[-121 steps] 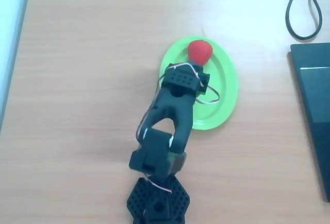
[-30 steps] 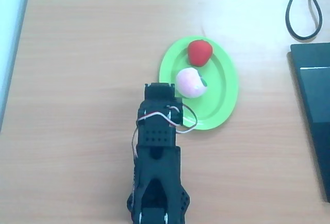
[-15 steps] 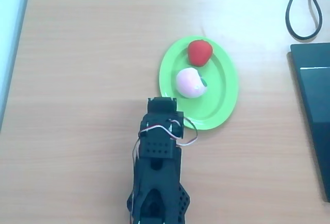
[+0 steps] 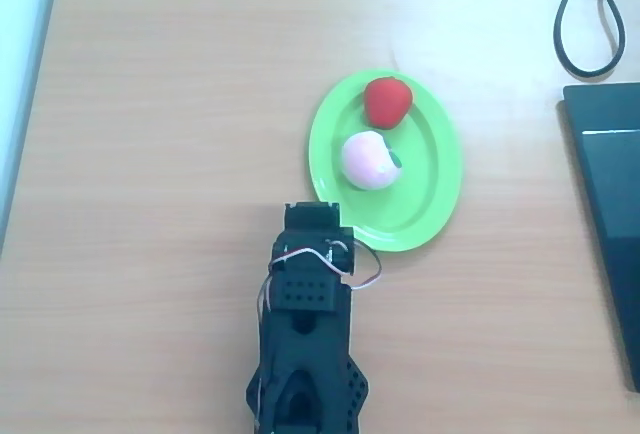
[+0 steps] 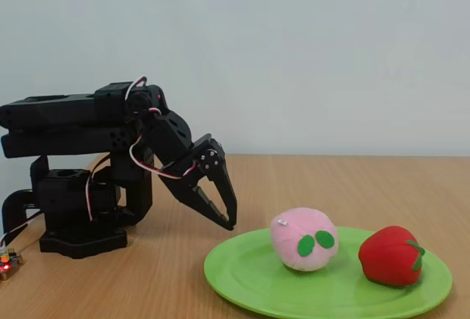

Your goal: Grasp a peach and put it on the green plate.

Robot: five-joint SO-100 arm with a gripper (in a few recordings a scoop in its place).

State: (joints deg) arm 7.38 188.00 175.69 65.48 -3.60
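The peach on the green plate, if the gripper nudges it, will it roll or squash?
The peach looks like soft plush, so it would probably squash a little and feel light. Its round shape might let it roll, though the green plate's raised rim and the fabric surface would likely check that.

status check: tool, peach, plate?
Tool shut, empty, clear of the green plate. Peach on plate beside red fruit. Nothing in the way.
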